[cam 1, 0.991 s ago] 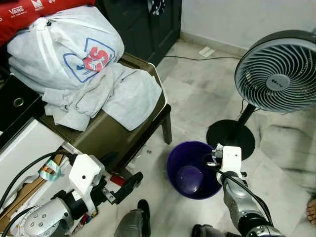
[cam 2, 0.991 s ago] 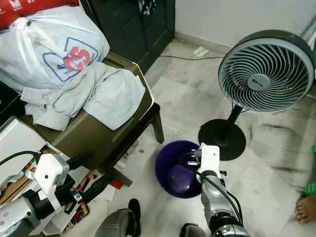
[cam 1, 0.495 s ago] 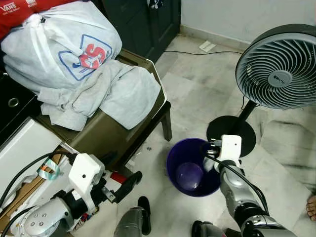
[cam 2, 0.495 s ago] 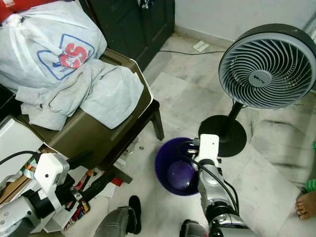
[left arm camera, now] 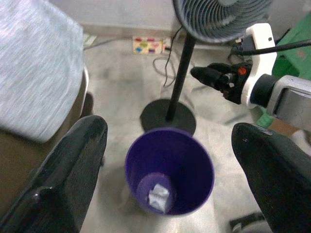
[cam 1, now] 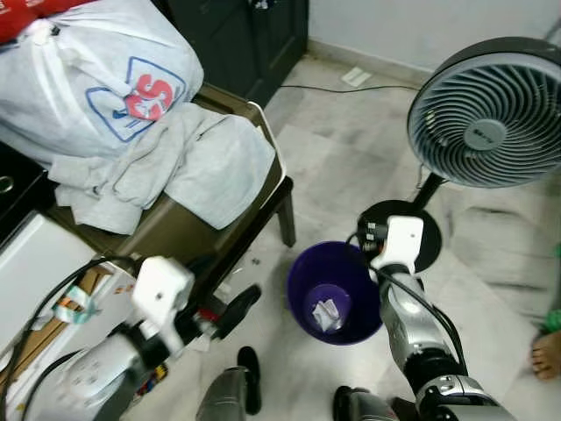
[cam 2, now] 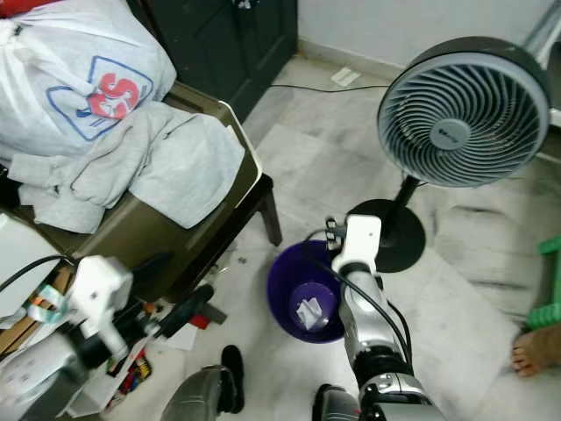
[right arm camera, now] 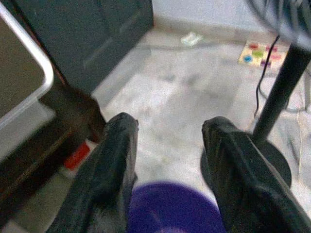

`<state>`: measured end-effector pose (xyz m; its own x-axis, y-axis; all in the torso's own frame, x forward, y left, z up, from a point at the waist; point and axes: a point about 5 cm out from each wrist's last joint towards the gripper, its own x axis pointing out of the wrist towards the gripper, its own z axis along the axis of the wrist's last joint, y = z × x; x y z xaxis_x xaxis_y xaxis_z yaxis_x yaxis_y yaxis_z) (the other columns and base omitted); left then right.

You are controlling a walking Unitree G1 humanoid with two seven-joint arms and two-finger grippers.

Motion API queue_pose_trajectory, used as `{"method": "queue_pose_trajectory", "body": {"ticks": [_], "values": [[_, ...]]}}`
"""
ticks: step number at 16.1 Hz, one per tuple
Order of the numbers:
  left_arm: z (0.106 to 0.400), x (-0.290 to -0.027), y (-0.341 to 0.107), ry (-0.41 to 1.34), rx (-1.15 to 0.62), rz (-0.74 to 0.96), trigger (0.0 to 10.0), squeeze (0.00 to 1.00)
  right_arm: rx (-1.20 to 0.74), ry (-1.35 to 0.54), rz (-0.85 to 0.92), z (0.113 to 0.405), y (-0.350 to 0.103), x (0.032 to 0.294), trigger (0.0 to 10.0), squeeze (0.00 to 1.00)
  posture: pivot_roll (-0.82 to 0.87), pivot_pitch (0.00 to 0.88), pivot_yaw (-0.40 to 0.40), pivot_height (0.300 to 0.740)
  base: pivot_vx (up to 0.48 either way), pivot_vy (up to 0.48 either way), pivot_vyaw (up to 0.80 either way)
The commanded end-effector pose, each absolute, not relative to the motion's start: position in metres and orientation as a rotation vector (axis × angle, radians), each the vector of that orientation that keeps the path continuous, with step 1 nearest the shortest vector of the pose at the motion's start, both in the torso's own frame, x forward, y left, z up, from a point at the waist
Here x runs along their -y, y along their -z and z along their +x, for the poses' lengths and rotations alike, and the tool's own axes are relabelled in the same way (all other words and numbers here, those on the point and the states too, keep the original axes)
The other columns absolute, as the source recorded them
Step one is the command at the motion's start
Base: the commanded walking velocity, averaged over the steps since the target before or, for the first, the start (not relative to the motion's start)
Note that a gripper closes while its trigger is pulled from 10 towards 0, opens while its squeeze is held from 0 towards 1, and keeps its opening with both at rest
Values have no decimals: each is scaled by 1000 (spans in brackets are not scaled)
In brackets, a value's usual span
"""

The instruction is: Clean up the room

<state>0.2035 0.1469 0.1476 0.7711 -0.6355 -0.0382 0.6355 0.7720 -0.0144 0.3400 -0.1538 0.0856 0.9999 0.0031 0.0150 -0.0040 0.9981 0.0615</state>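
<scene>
- My right gripper (right arm camera: 167, 160) hung above the far rim of the purple bin (cam 1: 302, 289), at its 1 o'clock edge, fingers (right arm camera: 114, 160) spread apart and holding nothing.
- A crumpled white scrap (cam 1: 326, 313) lay on the bottom of the bin, near the middle; my left wrist camera caught it too (left arm camera: 158, 195).
- My left gripper (left arm camera: 170, 165) was held high at about 8 o'clock from the bin, well apart from it, its two black fingers (left arm camera: 73, 170) splayed wide and empty, pointed toward the bin.
- The bin stood on the pale tiled floor (cam 1: 351, 149), just beside the leg of a dark chair (cam 1: 287, 224) at its 10 o'clock.
- On the chair sat an olive case (cam 1: 180, 232) with a grey garment (cam 1: 175, 167) draped over it and a white bag (cam 1: 96, 74) with a red-and-blue logo piled on top.
- A standing fan (cam 1: 486, 110) rose at 2 o'clock from the bin, its round black base (cam 1: 434, 241) close behind my right wrist.
- A black cord (cam 1: 351, 88) ran across the floor toward the dark cabinet (cam 1: 245, 39) at 12 o'clock.
- A person's bare foot (cam 2: 533, 351) showed at the 4 o'clock edge, beside something green (cam 2: 548, 289).
</scene>
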Motion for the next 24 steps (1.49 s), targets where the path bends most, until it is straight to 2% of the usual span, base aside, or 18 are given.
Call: {"method": "queue_pose_trajectory", "body": {"ticks": [1,4,6,7,11,13,15,16,17,20,24], "values": [[205,-145,-142,657,-45,-22,10000,0,30,-34,62,334,-88,150,10000,1000,79,253,48,740,0,0,0],[218,-136,-143,641,7,-49,10000,0,68,-74,82,329,-100,142,10000,1000,32,197,14,740,0,0,0],[238,-138,-142,546,68,-34,10000,0,80,-93,103,329,-115,134,10000,1000,0,129,-11,740,0,0,0],[244,-140,-142,499,80,-34,10000,0,76,-95,119,331,-120,133,10000,1000,-2,122,-13,740,0,0,0],[269,-167,-141,212,120,-39,10000,0,94,-133,145,336,-137,128,10000,1000,-12,22,-44,740,0,0,0],[277,-182,-140,82,139,-47,10000,0,82,-141,143,332,-135,132,10000,1000,-8,0,-60,740,0,0,0],[278,-190,-143,40,180,-45,10000,0,82,-137,124,326,-135,139,10000,1000,-15,0,-71,740,0,0,0],[280,-192,-146,33,207,-42,10000,0,89,-120,81,325,-137,147,10000,306,-20,0,-80,740,0,0,0],[280,-192,-146,29,212,-42,10000,0,86,-119,56,325,-138,151,10000,0,-26,0,-82,740,0,0,0],[280,-190,-142,32,225,-30,10000,0,113,-130,2,326,-147,153,10000,0,-34,0,-93,740,0,0,0],[275,-194,-139,13,225,-32,10000,0,120,-139,36,324,-149,141,10000,0,-28,0,-88,740,0,0,800]]}}
